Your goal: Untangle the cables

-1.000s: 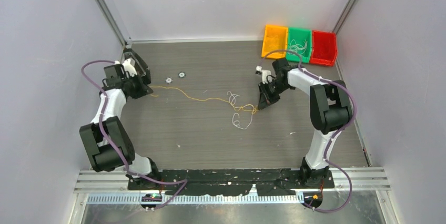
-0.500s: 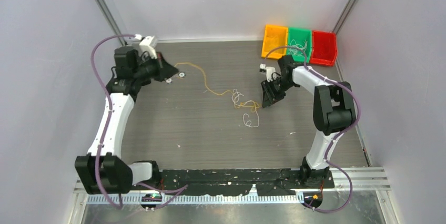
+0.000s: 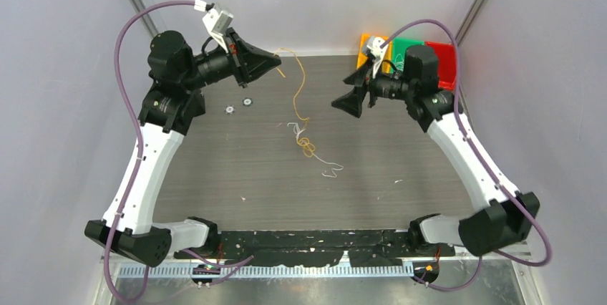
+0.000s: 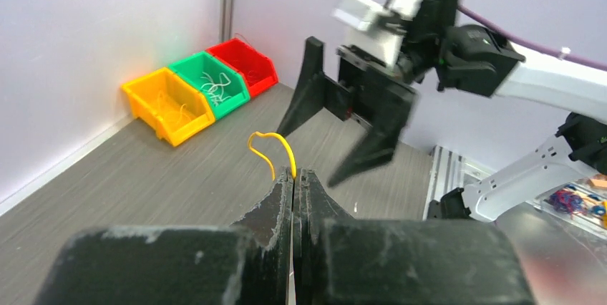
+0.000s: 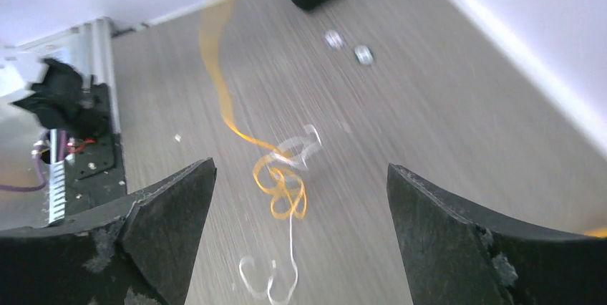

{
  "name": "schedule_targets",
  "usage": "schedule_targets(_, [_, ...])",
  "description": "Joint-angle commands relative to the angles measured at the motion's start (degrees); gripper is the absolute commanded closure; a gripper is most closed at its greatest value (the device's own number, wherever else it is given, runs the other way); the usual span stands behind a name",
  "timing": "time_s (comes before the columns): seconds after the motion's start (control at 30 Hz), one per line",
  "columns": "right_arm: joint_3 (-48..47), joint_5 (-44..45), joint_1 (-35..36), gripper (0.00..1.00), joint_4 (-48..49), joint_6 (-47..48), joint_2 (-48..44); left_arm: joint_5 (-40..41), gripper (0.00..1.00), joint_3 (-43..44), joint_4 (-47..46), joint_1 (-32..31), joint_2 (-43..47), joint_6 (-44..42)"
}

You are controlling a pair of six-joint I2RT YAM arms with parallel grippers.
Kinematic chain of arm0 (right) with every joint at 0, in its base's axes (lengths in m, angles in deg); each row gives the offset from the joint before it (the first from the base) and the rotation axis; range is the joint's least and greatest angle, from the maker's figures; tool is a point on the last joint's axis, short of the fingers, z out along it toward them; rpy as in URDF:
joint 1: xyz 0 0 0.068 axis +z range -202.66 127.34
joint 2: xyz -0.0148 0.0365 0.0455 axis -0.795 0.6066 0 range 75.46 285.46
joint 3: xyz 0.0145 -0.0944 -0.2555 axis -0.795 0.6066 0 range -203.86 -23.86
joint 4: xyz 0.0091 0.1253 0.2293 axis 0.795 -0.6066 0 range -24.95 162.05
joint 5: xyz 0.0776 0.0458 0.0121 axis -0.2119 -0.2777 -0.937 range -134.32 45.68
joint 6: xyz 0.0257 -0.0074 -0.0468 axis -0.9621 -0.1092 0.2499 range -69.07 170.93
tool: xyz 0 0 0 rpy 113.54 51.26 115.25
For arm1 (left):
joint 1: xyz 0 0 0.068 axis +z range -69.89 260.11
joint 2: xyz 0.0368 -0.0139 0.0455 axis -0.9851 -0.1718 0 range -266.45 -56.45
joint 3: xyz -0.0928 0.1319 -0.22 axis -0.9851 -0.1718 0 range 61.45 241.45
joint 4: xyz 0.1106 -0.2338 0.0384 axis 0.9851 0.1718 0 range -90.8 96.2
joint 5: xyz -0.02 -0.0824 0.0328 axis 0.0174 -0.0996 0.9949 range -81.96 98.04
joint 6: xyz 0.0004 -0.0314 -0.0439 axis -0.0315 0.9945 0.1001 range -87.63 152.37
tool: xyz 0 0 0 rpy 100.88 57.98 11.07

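Observation:
A yellow-orange cable (image 3: 299, 89) hangs from my left gripper (image 3: 278, 62), which is raised above the far left of the table and shut on its end. In the left wrist view the cable's end (image 4: 278, 146) curls out above the closed tips of the left gripper (image 4: 294, 175). Its lower part ends in a small knot (image 3: 307, 146) on the table, tangled with a white cable (image 3: 329, 170). My right gripper (image 3: 348, 94) hovers open to the right of the hanging strand and holds nothing. In the right wrist view the knot (image 5: 282, 190) and white cable (image 5: 289, 276) lie below the right gripper (image 5: 300, 169).
Yellow (image 4: 169, 104), green (image 4: 212, 84) and red (image 4: 245, 66) bins stand at the far right corner, and the green one holds white wire pieces. Two small round washers (image 3: 230, 109) (image 3: 247, 102) lie on the table at the far left. Walls close in both sides.
My left arm rose and swung toward the back with the yellow-orange cable, dragging the knot leftward. My right gripper let go of the cable, opened wide and lifted off the table.

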Motion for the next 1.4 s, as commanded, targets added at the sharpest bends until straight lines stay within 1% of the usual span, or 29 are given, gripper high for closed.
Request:
schedule_targets(0.0, [4.1, 0.9, 9.9, 0.05, 21.3, -3.0, -3.5, -2.0, 1.0, 3.0, -3.6, -1.4, -1.7, 4.0])
schedule_targets(0.03, [4.0, 2.0, 13.0, 0.05, 24.1, -1.6, -3.0, -2.3, 1.0, 3.2, -4.0, -1.5, -1.7, 4.6])
schedule_targets(0.1, [2.9, 3.8, 16.7, 0.05, 27.5, -1.2, 0.0, -2.3, 1.0, 3.8, -4.8, -1.6, -1.9, 6.2])
schedule_targets(0.13, [1.9, 4.7, 17.7, 0.05, 29.7, -1.4, 2.4, -2.2, 1.0, 4.1, -4.8, -1.5, -2.0, 6.7])
schedule_targets(0.17, [1.4, 5.2, 19.5, 0.05, 30.6, -1.6, 3.6, -2.2, 1.0, 4.6, -4.7, -1.5, -2.0, 6.9])
schedule_targets(0.27, [-0.3, 6.6, 22.0, 0.02, 33.2, -0.6, 9.4, -1.8, 1.0, 6.4, -4.7, -1.5, -1.8, 7.6])
schedule_targets(0.3, [-0.4, 7.0, 22.6, 0.07, 33.5, -0.1, 10.6, -1.5, 1.0, 7.0, -4.7, -1.5, -1.8, 8.0])
schedule_targets(0.37, [-0.1, 9.4, 22.9, 0.35, 34.4, -0.5, 15.1, -1.6, 1.0, 8.8, -5.3, -1.4, -1.5, 8.9])
schedule_targets(0.43, [1.1, 12.3, 23.0, 0.45, 35.8, -1.4, 17.9, -2.4, 1.0, 10.9, -6.4, -1.4, -1.2, 9.7])
schedule_targets(0.47, [1.6, 13.2, 22.9, 0.46, 36.8, -1.5, 18.6, -2.8, 1.0, 12.0, -7.1, -1.4, -1.2, 9.9])
schedule_targets(0.5, [2.9, 14.9, 22.7, 0.52, 37.4, -1.6, 19.9, -2.9, 1.0, 13.2, -7.7, -1.2, -1.0, 10.1])
schedule_targets(0.53, [3.5, 15.3, 22.6, 0.54, 38.8, -2.1, 20.4, -2.9, 1.0, 14.8, -8.5, -1.0, -1.0, 10.4])
schedule_targets(0.57, [4.7, 15.9, 22.3, 0.6, 39.3, -2.4, 21.3, -2.8, 1.0, 16.2, -9.6, -0.6, -1.1, 10.9])
schedule_targets(0.6, [5.1, 16.0, 22.0, 0.63, 39.9, -2.8, 21.7, -2.3, 1.0, 17.7, -10.9, 0.1, -1.3, 12.0])
schedule_targets(0.63, [5.8, 16.3, 21.9, 0.68, 39.9, -2.9, 22.6, -1.9, 1.0, 19.3, -12.8, 1.3, -1.7, 14.1])
schedule_targets(0.7, [6.9, 16.6, 21.3, 0.71, 39.4, -3.8, 23.8, -1.2, 1.0, 24.2, -14.5, 3.4, -3.2, 16.2])
schedule_targets(0.77, [8.5, 16.5, 20.6, 0.72, 38.5, -4.7, 24.5, -0.6, 1.0, 29.6, -14.4, 4.9, -4.6, 16.6])
schedule_targets(0.93, [13.9, 16.3, 17.5, 0.71, 34.0, -2.9, 25.6, 3.3, 1.0, 40.6, -14.1, 8.3, -7.5, 17.2])
schedule_targets(1.0, [14.5, 15.7, 16.0, 0.67, 31.4, -2.9, 25.8, 4.5, 1.0, 41.7, -14.2, 8.7, -7.7, 17.1])
schedule_targets(1.1, [15.1, 14.5, 14.2, 0.64, 28.5, -3.6, 25.4, 5.2, 1.0, 40.3, -15.1, 8.8, -6.9, 17.3])
schedule_targets(1.2, [15.7, 13.3, 13.3, 0.61, 28.0, -3.6, 23.6, 4.6, 1.0, 38.4, -15.1, 8.8, -6.4, 17.0])
schedule_targets(1.27, [15.1, 12.2, 13.0, 0.6, 27.2, -3.4, 21.7, 4.5, 1.0, 34.4, -15.0, 8.8, -5.4, 17.3])
schedule_targets(1.37, [14.0, 9.8, 13.0, 0.55, 26.4, -2.8, 17.8, 4.1, 1.0, 25.6, -16.3, 8.8, -2.8, 18.1])
